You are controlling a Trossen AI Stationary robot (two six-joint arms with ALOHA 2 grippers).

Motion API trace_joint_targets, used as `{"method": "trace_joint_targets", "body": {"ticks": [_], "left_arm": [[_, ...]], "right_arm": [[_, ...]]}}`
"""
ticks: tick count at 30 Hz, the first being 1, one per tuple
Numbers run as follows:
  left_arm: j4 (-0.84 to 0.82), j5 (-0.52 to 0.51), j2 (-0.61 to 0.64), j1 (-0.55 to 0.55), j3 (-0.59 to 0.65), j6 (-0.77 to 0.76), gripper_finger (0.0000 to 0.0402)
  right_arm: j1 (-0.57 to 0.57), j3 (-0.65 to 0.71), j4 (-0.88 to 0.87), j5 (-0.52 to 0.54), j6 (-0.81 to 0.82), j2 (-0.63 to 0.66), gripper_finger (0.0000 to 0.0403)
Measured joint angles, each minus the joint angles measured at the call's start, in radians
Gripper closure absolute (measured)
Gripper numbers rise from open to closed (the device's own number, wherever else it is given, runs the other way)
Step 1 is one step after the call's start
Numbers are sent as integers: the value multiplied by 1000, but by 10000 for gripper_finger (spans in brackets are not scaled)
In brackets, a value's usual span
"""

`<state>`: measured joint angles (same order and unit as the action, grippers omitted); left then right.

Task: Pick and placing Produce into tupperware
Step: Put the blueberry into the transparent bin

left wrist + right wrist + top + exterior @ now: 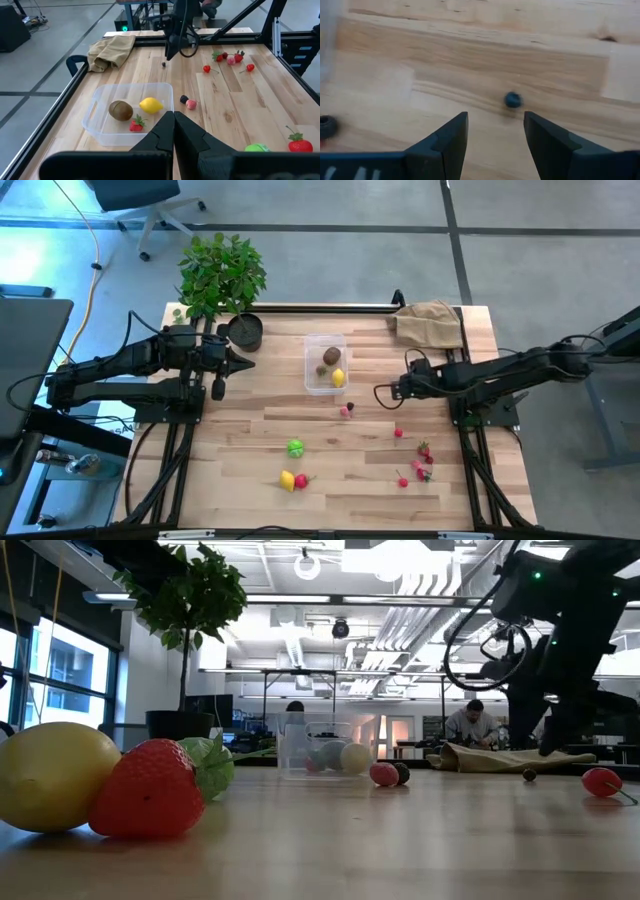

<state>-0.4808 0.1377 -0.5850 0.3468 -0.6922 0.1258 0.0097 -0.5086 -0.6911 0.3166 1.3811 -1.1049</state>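
The right gripper (407, 388) hovers with fingers apart over a small dark berry (513, 100), just right of the tupperware (312, 352) near the table's (250, 450) far edge. The tub holds a kiwi (331, 357), a lemon (338, 377) and a strawberry (136, 124); more Produce (295, 448) lies scattered toward the near edge. The left gripper (250, 363) waits with fingers together by the table's left edge.

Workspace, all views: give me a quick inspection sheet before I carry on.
Surface: wooden table, dry.
Job's things: tupperware holds a kiwi, lemon and strawberry; loose produce includes a green fruit, a blueberry and red berries.
Clutter: potted plant, tan bag.
Grippers: left gripper shut beside the tupperware; right gripper open, fingers framing the blueberry.
Cables: yellow cable on floor.
Surroundings: office chair; person seated behind.
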Motion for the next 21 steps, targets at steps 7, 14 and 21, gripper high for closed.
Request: {"method": "trace_joint_targets", "body": {"ticks": [7,14,21], "left_arm": [[0,0,0,0,0,0,401],[0,0,0,0,0,0,401],[0,0,0,0,0,0,401]], "right_arm": [[-5,1,-26,39,-13,-40,219],[-18,1,32,42,-39,-122,219],[-29,1,74,12,-40,-177,219]]}}
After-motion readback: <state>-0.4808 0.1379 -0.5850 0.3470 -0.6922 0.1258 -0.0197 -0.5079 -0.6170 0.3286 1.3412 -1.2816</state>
